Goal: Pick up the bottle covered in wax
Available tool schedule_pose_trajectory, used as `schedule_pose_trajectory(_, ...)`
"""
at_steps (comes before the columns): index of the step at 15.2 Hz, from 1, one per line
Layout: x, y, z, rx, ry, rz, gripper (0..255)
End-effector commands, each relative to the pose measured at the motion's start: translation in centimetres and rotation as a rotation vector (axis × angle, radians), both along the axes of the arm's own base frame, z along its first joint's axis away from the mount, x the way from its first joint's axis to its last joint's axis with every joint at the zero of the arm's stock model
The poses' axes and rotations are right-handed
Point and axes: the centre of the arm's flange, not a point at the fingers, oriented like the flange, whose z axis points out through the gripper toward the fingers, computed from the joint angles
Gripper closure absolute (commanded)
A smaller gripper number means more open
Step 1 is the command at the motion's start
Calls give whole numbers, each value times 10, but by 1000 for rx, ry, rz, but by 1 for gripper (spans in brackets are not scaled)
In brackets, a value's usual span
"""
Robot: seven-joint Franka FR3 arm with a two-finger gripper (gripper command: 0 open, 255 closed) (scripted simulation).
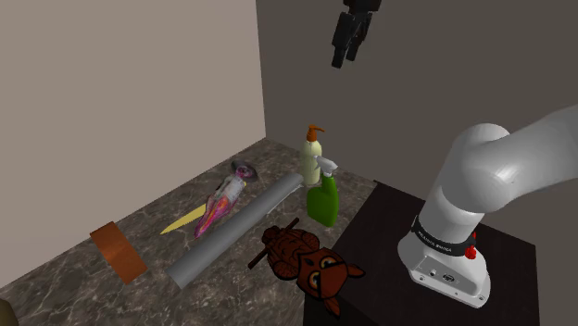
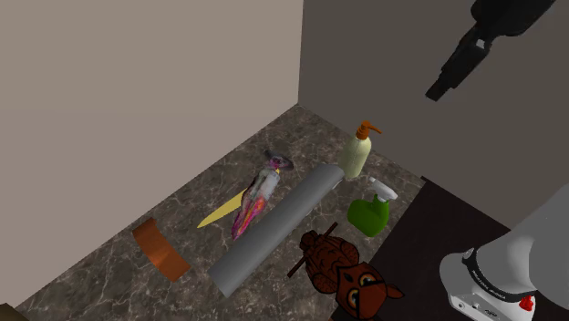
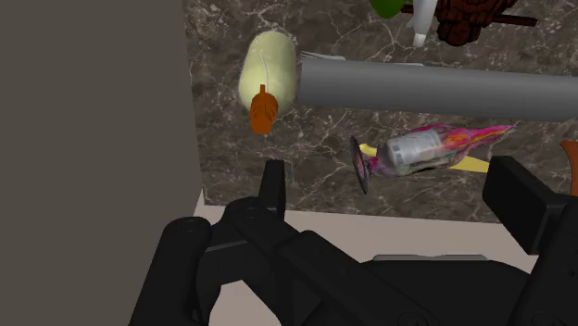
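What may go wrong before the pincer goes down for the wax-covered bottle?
The waxed bottle lies on its side close beside the grey tube; a finger of the open pincer may strike the tube. Being round, it may roll when touched. A pump bottle and a spray bottle stand nearby, so a wrong pick is possible.

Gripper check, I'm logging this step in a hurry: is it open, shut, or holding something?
Gripper: open, holding nothing.

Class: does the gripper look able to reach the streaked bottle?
Probably yes: the open gripper hangs high above, nothing covers the bottle, and the grey tube lies alongside, not over it.
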Motion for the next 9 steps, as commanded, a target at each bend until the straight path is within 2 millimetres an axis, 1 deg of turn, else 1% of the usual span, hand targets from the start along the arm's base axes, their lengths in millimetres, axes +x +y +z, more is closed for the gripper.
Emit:
schedule_pose_trajectory(1,0,0,0,0,0,0,0)
schedule_pose_trajectory(9,78,18,-73,-5,25,81,0)
